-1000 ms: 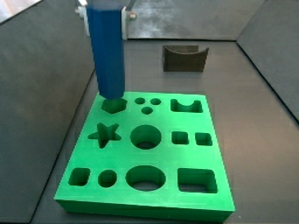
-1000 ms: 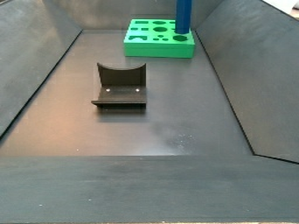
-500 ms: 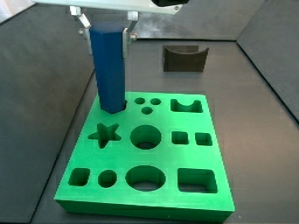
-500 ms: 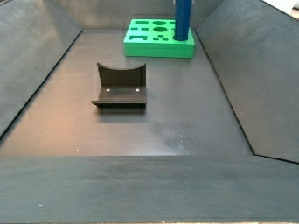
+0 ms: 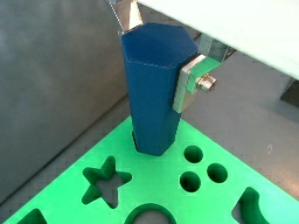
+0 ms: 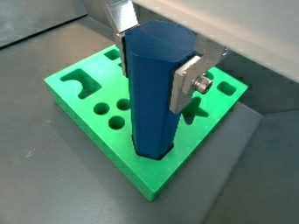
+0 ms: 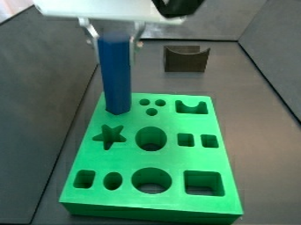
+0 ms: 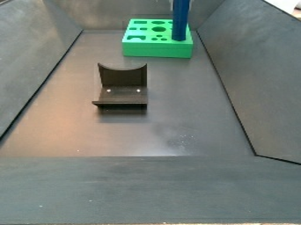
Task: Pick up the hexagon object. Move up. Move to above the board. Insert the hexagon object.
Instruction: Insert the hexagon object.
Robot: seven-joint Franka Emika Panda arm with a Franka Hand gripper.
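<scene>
The blue hexagon object [image 7: 115,75] stands upright with its lower end in the hexagon hole at a far corner of the green board [image 7: 177,160]. My gripper [image 7: 115,37] is shut on its upper part, one silver finger [image 5: 191,79] flat against each side. Both wrist views show the rod [image 5: 156,87] [image 6: 156,96] between the fingers, its foot sunk into the board [image 5: 152,171] [image 6: 176,166]. In a side view the rod [image 8: 182,19] rises from the board [image 8: 147,50] at the far end; the gripper is mostly out of that frame.
The dark fixture [image 8: 120,85] with a curved notch stands on the grey floor in mid-bin, also behind the board in a side view [image 7: 185,57]. Sloping grey walls enclose the bin. The board's other holes, star, circles, squares, are unfilled.
The gripper has come down with the hexagon object; its lower end went from just above the hexagon hole to inside it. The board appears to have shifted slightly.
</scene>
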